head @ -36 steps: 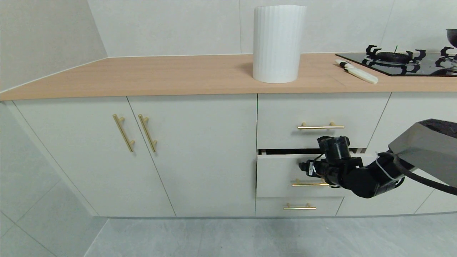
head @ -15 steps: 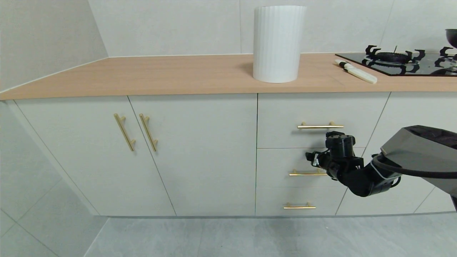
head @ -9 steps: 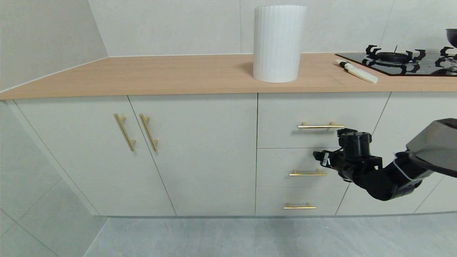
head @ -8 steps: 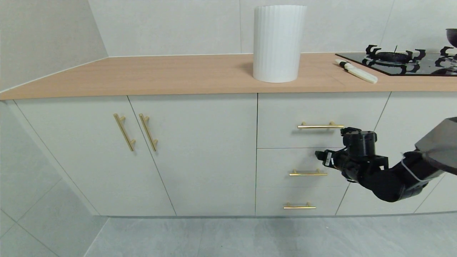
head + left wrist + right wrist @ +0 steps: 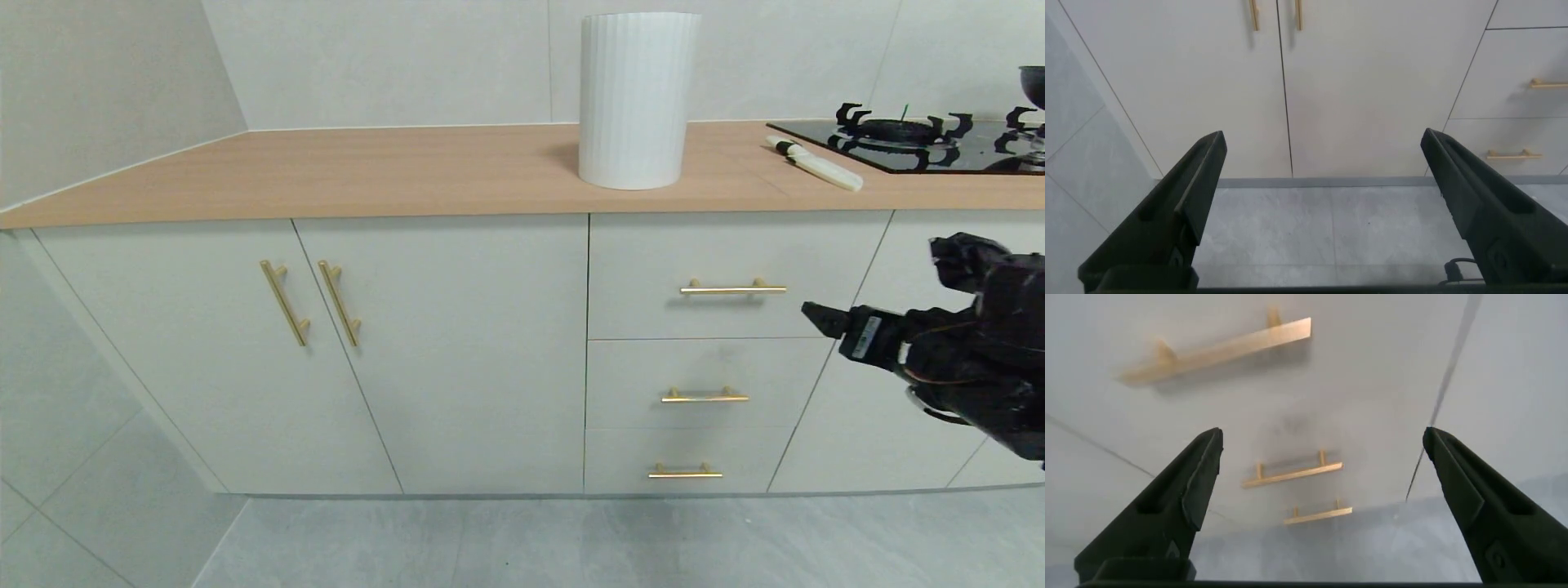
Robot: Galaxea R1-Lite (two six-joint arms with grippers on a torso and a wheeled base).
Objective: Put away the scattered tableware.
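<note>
Tan counter (image 5: 367, 171), wht ribbed canister (image 5: 635, 98), cream utensil (image 5: 819, 167).

A kitchen: wooden countertop (image 5: 392, 171), gas hob (image 5: 914, 143), handled cabinet drawers (image 5: 702, 384).

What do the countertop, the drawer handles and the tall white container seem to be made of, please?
Countertop: wood or wood-look laminate, matte, with visible grain.
Drawer handles: brass-coloured metal, glinting.
Tall white container: ribbed, matte, ceramic or plastic; unclear which.
</note>
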